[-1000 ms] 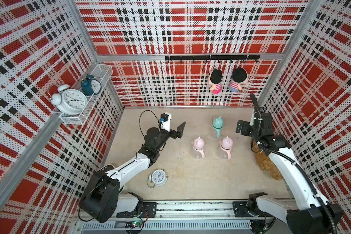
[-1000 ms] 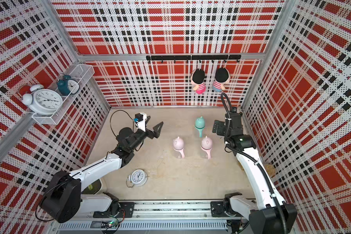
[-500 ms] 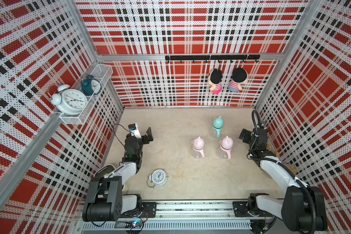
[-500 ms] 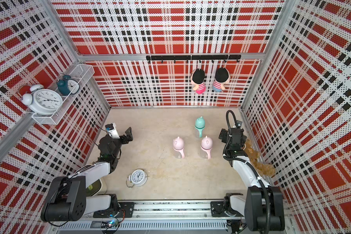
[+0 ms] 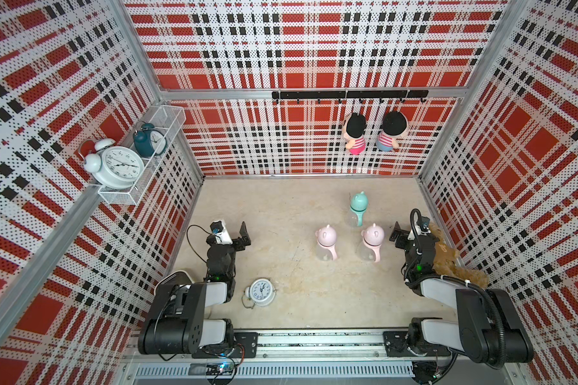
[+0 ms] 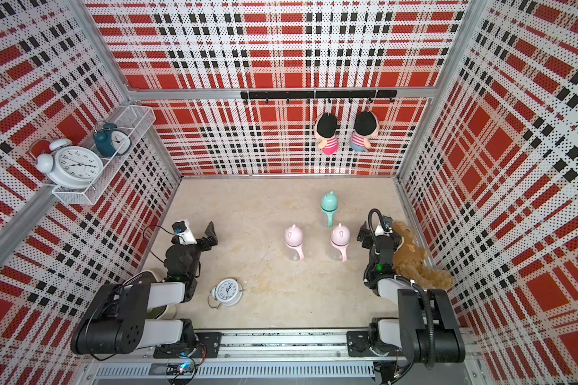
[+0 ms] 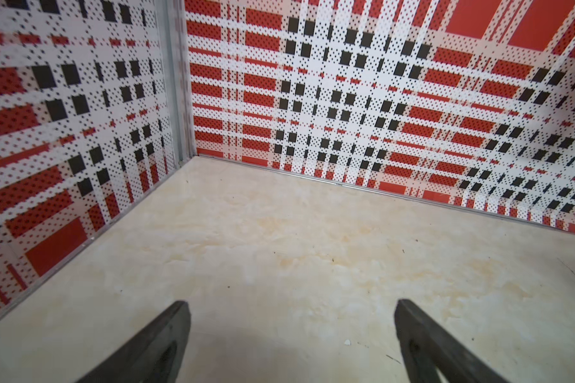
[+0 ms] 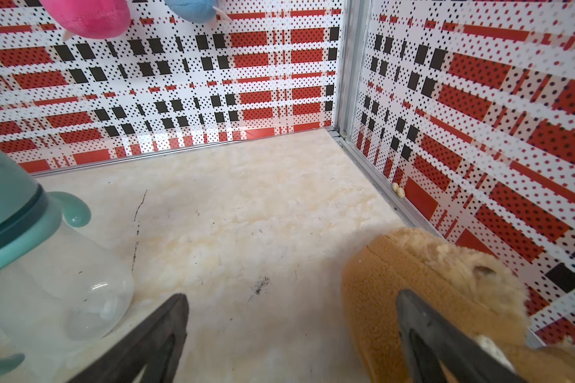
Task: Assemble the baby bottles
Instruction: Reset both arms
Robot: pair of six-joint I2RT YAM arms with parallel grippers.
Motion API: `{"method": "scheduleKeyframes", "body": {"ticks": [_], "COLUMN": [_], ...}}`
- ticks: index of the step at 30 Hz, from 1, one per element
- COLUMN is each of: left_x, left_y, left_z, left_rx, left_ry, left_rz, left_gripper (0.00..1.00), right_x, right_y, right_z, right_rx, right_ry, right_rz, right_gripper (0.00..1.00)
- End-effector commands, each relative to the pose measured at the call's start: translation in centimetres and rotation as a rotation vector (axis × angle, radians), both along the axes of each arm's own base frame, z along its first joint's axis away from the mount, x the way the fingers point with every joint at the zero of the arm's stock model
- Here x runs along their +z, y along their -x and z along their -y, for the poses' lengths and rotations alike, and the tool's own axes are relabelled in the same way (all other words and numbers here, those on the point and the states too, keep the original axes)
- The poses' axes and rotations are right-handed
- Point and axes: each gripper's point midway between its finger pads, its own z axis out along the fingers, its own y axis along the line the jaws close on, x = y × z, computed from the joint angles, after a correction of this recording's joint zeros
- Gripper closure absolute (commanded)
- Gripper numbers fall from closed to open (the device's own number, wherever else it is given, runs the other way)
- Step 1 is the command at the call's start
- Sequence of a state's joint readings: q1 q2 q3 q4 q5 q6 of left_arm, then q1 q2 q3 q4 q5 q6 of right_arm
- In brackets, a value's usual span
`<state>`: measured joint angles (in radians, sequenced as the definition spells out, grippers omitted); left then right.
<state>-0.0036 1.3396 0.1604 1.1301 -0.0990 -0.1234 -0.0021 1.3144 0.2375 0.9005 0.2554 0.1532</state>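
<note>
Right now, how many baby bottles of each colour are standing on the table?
Pink bottles: 2
Teal bottles: 1
Total: 3

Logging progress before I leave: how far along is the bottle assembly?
Done: the teal bottle, the middle pink bottle and the pink bottle nearest the right arm all stand upright, capped, handles on. In hand: nothing; the left arm's and right arm's jaws stand open and empty. Left: seemingly nothing; no loose parts show.
</note>
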Motion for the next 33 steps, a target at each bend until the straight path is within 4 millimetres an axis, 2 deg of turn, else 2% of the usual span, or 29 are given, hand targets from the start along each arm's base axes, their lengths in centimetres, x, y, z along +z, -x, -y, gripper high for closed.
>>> {"method": "scheduleKeyframes", "body": {"ticks": [1, 7, 12, 13, 17, 18, 20, 22, 23, 30, 33], "left_x": [2.5, 2.8, 3.5, 3.3, 2.0, 2.4, 1.0, 0.5, 0.5, 0.3, 0.7], "left_y": [0.4, 0.7, 1.4, 1.4, 1.4, 1.3, 0.0, -1.7, -2.0, -1.8, -1.2], "left_z": [1.0, 1.0, -0.2, -0.5, -0.8, -1.1, -2.0, -1.8, -1.8, -1.6, -1.4], "left_rx": [-0.023, -0.017, -0.001, 0.005, 0.015, 0.03, 0.077, 0.065, 0.074, 0.132, 0.155], "left_ry": [-0.059, -0.095, -0.1, -0.089, -0.076, -0.07, -0.06, -0.058, -0.064, -0.096, -0.114], "left_rz": [0.099, 0.118, 0.197, 0.2, 0.207, 0.221, 0.13, 0.091, 0.086, 0.069, 0.089], "left_gripper": [0.02, 0.02, 0.02, 0.02, 0.02, 0.02, 0.02, 0.02, 0.02, 0.02, 0.02], "right_x": [2.0, 1.2, 0.4, 0.4, -0.2, -0.3, -0.4, -0.6, -0.7, -0.6, -1.0], "right_y": [0.3, 0.8, 0.2, -0.2, -1.2, -1.3, -1.6, -2.0, -2.2, -2.4, -3.0], "right_z": [-0.3, -0.5, -0.6, -1.1, -1.3, -1.4, -1.4, -1.5, -1.6, -1.8, -3.0], "right_rx": [0.029, 0.039, 0.04, 0.075, 0.087, 0.088, 0.084, 0.08, 0.079, 0.086, 0.163], "right_ry": [-0.003, 0.008, 0.008, 0.011, 0.013, 0.016, 0.02, 0.027, 0.032, 0.038, 0.055], "right_rz": [0.161, 0.196, 0.169, 0.165, 0.122, 0.116, 0.103, 0.08, 0.074, 0.071, 0.041], "right_gripper": [0.0, 0.0, 0.0, 0.0, 0.0, 0.0, 0.0, 0.0, 0.0, 0.0, 0.0]}}
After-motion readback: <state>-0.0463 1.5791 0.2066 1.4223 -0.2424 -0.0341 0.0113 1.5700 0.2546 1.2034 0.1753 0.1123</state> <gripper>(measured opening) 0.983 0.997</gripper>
